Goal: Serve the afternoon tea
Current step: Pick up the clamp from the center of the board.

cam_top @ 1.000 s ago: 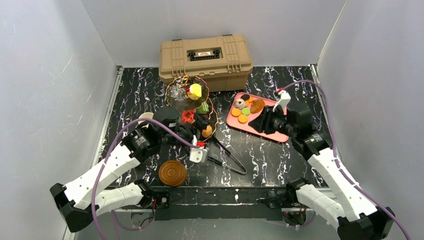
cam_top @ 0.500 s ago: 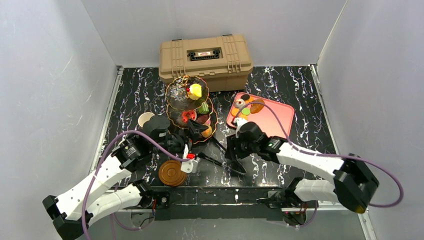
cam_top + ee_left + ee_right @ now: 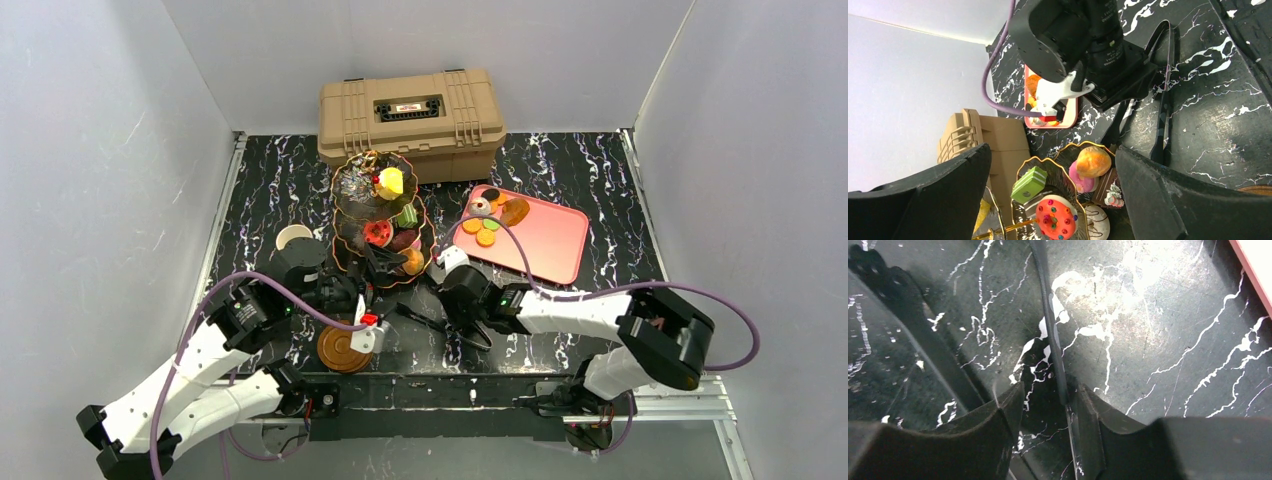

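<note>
Pale grey walls [image 3: 100,150] enclose a black marbled tabletop [image 3: 560,160]

We find open worktop [image 3: 270,190] left of the stand [image 3: 358,188]; the toolbox [image 3: 410,118] walls off its far side. Stand and tray [image 3: 550,240] leave a narrow lane, and what look like tongs [image 3: 418,317] lie across the front.

Overhead, I look down from behind the arms. Left wrist faces the stand [image 3: 1058,175] and right arm [image 3: 1068,35] beyond its fingers [image 3: 923,200]; right wrist hugs the tongs [image 3: 1050,330] every view shares.
</note>
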Tool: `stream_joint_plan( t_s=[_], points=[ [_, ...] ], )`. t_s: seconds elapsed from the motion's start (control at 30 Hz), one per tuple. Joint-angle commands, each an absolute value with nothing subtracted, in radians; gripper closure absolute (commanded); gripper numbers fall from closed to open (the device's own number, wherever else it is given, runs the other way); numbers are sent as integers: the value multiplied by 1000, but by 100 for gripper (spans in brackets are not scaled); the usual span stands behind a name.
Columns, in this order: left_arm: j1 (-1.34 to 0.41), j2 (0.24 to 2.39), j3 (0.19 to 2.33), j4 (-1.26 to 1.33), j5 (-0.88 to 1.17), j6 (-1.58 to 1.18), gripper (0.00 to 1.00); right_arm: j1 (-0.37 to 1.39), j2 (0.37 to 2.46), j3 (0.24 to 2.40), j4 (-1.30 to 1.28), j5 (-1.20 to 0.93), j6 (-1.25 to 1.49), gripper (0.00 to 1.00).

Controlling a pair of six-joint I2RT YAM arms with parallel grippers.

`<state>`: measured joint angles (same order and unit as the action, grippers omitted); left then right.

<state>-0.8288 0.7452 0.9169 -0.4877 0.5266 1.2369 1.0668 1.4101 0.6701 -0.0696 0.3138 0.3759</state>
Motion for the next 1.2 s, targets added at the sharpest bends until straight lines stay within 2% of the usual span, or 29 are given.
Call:
stream_joint_plan(
  t_s=[0.0, 0.17, 0.3, 0.53, 0.77, 0.87, 1.0, 1.17],
  points=[
    [-832, 732, 934, -512, 534, 1223, 7, 1093, 1446, 677, -9, 448, 362, 55],
    [-833, 727, 933, -517, 543, 1238, 7, 1095, 1348, 658, -59, 462, 375, 80],
    [-832, 735, 933, -513, 570, 1257, 7, 1095, 1229, 691, -195, 423, 368, 88],
    [-841, 775, 910, -502, 636, 1390, 6, 1095, 1069, 767, -412, 354, 395, 91],
    [-895, 837, 834, -496, 593, 1795, 6, 1094, 1059, 959, -620, 289, 392, 91],
    [-909, 856, 798, -450, 553, 1889, 6, 1090, 1068, 1043, -680, 271, 409, 91],
    [-932, 874, 731, -290, 475, 1938, 8, 1076, 1076, 1113, -711, 233, 428, 91],
    [-957, 937, 660, 36, 354, 1959, 17, 1072, 1104, 1161, -742, 205, 433, 91]
  ],
)
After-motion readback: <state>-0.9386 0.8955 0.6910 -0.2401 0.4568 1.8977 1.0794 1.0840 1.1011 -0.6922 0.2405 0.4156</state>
